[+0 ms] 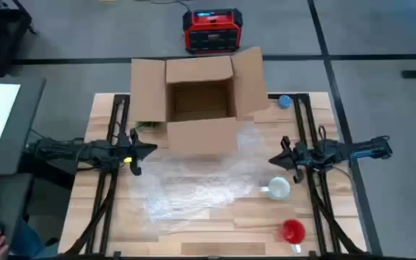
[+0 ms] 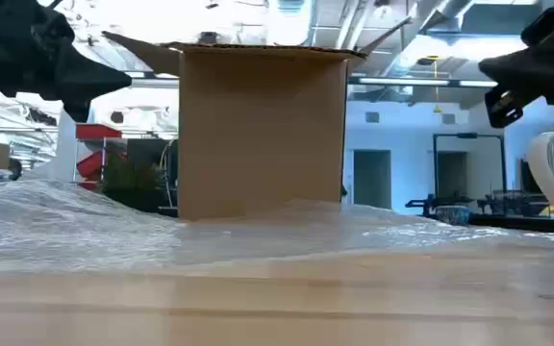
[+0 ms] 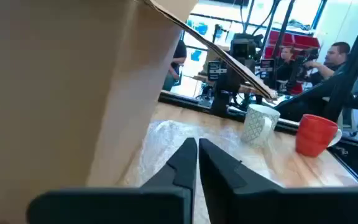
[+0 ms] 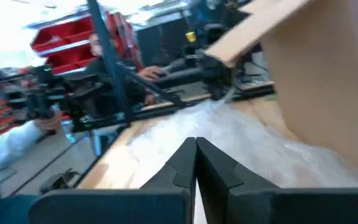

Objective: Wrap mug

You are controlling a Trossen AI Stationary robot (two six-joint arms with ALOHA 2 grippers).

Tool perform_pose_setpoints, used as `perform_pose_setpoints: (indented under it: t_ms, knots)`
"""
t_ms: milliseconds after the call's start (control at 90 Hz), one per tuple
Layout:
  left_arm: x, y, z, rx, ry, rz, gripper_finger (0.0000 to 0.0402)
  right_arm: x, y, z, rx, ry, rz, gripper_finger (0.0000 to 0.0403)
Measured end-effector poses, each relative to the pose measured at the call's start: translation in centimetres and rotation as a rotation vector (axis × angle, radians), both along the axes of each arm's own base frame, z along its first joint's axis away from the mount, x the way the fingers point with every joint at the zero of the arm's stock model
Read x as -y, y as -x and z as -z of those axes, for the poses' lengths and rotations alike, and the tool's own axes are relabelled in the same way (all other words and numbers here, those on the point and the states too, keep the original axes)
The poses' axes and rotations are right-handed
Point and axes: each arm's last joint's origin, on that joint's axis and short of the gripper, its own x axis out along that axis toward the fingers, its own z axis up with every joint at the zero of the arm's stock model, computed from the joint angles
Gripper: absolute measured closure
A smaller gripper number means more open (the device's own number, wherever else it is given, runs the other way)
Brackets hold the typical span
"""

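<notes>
White ceramic mug (image 1: 278,188) stands beside the clear bubble-wrap sheet (image 1: 193,184); right gripper (image 1: 273,160) and left gripper (image 1: 150,151) hover with fingers pressed together. The right should widen first, then descend squarely over the mug.

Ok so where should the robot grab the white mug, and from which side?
A reasonable choice is the rim of the white mug, taken from above by the right end effector, which waits closest. The mug stands upright, mouth open, with its handle pointing toward the bubble wrap, so pinch the wall opposite the handle. The red mug stands apart, leaving room.
</notes>
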Motion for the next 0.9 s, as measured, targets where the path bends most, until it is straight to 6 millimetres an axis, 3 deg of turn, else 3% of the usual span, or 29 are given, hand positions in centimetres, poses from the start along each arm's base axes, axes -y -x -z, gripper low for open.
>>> perform_pose_setpoints:
  t_ms: [900]
  knots:
    - [0.00, 0.00, 0.03, -0.004, -0.012, 0.000, 0.0402, -0.03, -0.03, 0.50, -0.037, 0.057, -0.047, 0.0403]
